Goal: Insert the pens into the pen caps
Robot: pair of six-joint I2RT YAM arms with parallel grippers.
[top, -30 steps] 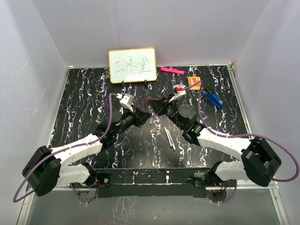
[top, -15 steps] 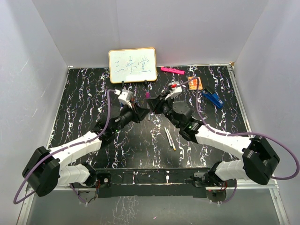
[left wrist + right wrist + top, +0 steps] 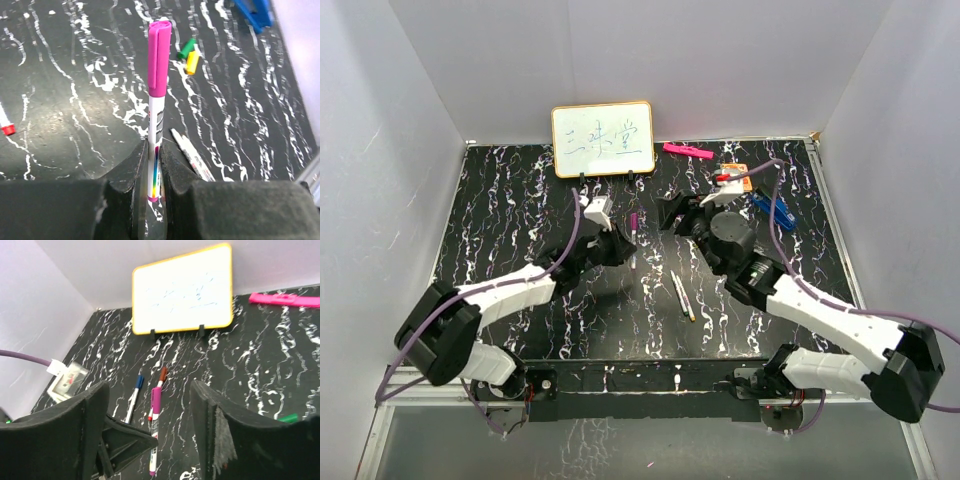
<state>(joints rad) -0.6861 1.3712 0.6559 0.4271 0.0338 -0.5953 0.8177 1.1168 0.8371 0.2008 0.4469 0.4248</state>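
Desk: black with white streaks. Everything sits on it.
Two loose pens: thin and white. They lie side by side close to the arm bases, between the two arms.
Left claw: squeezed tight on the white body of a pen.
Held pen: sits crosswise in the left claw. A pink-purple cap is on its far end. I cannot tell if the pen touches the desk.
Right claw: its two fingers stand wide apart with nothing in them. It is just to the right of the held pen and points toward it.
Blue-capped pen: lies on the desk past the held pen, toward the back.
Red-brown-capped pen: lies just beside the blue-capped pen.
Green cap: lies on the right side of the desk.
Yellow cap: lies touching the green cap.
Blue clip: lies far to the right, near the desk edge.
Whiteboard: stands at the back of the desk, with faint blue writing on it.
Pink highlighter: lies by the back wall, right of the whiteboard.
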